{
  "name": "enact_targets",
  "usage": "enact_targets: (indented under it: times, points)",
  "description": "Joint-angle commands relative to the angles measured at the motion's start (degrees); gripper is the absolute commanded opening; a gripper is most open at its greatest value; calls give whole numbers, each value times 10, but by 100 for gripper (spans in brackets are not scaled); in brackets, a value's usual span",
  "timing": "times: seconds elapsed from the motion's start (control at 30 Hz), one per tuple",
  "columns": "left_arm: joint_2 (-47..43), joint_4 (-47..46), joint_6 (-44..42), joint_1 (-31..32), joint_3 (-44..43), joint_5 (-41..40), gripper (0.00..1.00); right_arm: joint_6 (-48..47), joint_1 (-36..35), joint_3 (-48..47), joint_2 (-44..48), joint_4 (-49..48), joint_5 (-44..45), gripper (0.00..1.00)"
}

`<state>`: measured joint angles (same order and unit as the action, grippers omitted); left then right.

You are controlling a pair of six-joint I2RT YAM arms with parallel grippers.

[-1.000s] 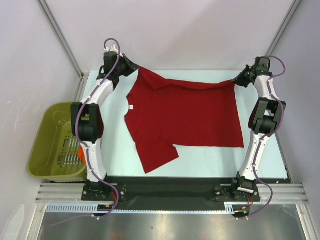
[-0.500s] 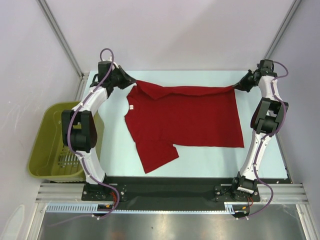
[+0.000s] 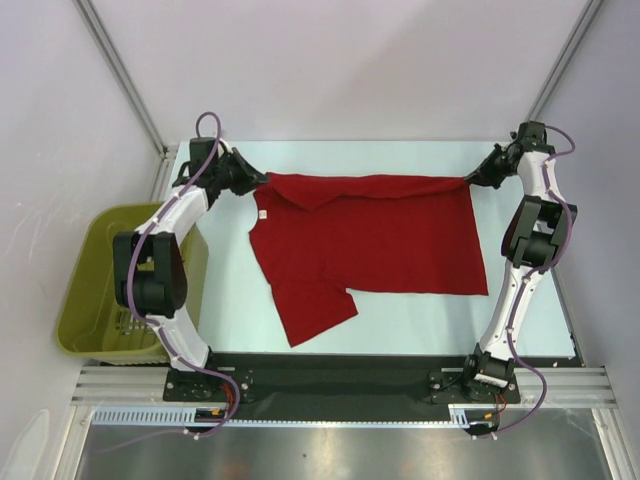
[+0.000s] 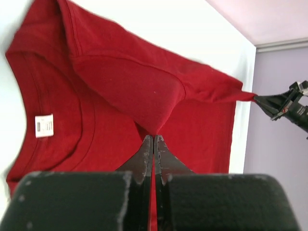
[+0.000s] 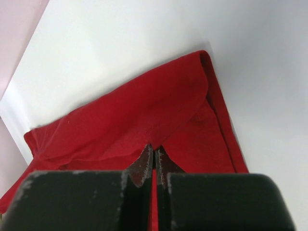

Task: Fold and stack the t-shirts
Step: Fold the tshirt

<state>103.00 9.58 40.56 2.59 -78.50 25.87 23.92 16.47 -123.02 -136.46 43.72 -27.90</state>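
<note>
We hold the t-shirt (image 3: 380,240) by its far edge with both pincers. The left pincer (image 3: 262,180) is clamped tight on a pinch of cloth by the shoulder, and the right pincer (image 3: 470,180) is clamped the same way on the far right corner. The edge between them sags in loose folds.

The risk we see is a slip. Each grip takes only a thin pinch of fabric, so any pull apart could drag the cloth out of one pincer and drop that side in a heap. If the two arms travel unevenly, the fold could also come out skewed.

The t-shirt is dark red and lies mostly flat on the pale surface (image 3: 420,320), with its collar to the left and the small white neck label (image 4: 44,125) showing. A flap near the collar is turned over, and the near sleeve (image 3: 315,310) juts toward the arm bases. An olive-green basket (image 3: 80,280) stands beyond the left edge, apart from the shirt.
</note>
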Motion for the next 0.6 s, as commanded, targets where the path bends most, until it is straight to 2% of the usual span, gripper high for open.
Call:
enact_targets:
  times: [0.0, 0.57]
  points:
    - [-40, -11, 7, -3, 19, 19, 0, -17, 8, -27, -12, 12, -1, 0]
    - [-38, -31, 14, -1, 82, 38, 1, -30, 13, -24, -26, 17, 0, 0]
